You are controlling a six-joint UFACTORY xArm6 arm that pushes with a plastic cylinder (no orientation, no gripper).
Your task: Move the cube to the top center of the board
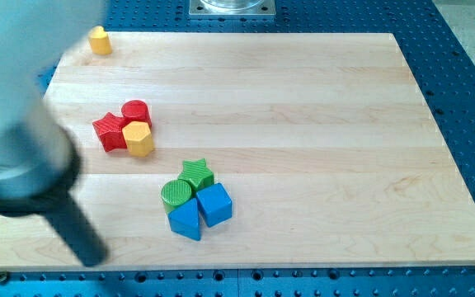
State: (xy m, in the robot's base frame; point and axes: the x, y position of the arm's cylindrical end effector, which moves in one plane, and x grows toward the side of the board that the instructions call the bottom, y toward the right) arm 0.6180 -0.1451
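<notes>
A: Item 1, task piece?
B: Small blue plastic cube (215, 204), low on the pale wooden board (320, 124), left of centre. It touches a blue plastic wedge-like block (185, 220), a green plastic cylinder (176, 194) and a green plastic star (196, 173).

A: Handling?
B: Likely light, rigid and easy-sliding. Push on its lower face, upward; it may twist against its 3 neighbours.

A: Other stock?
B: Red star (109, 132), red cylinder (136, 111), yellow hexagonal block (138, 139) clustered at left; 1 yellow block (99, 40) at top left.

A: Arm?
B: Blurred dark rod slanting from the left; my tip (96, 259) sits near the bottom edge, well left of the cube. No claw fitted, so nothing is held.
</notes>
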